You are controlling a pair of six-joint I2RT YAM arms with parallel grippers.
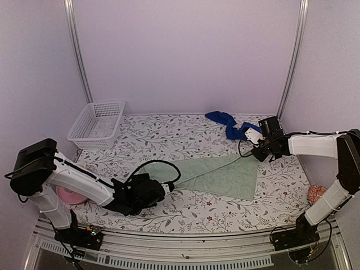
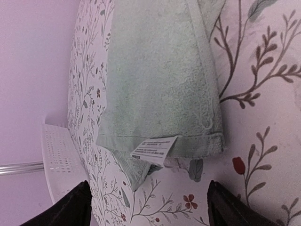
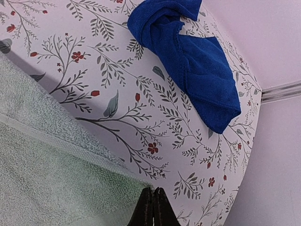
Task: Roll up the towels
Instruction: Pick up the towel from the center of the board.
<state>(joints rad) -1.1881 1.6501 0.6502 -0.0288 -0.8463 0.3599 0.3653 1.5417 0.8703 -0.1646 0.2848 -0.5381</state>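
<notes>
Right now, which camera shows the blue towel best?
The right wrist view: the blue towel lies close and crumpled, its folds clear. The top view shows it small, far back. The left wrist view misses it.

- Far left of the green towel (image 1: 216, 175), a white basket (image 1: 97, 125) stands, with open tablecloth (image 1: 185, 216) between them.
- Behind its far right corner, well apart, the blue towel (image 1: 228, 122) lies bunched.
- The left gripper (image 2: 150, 207) crowds its near left end, and the right gripper (image 3: 153, 202) its far right corner.
</notes>
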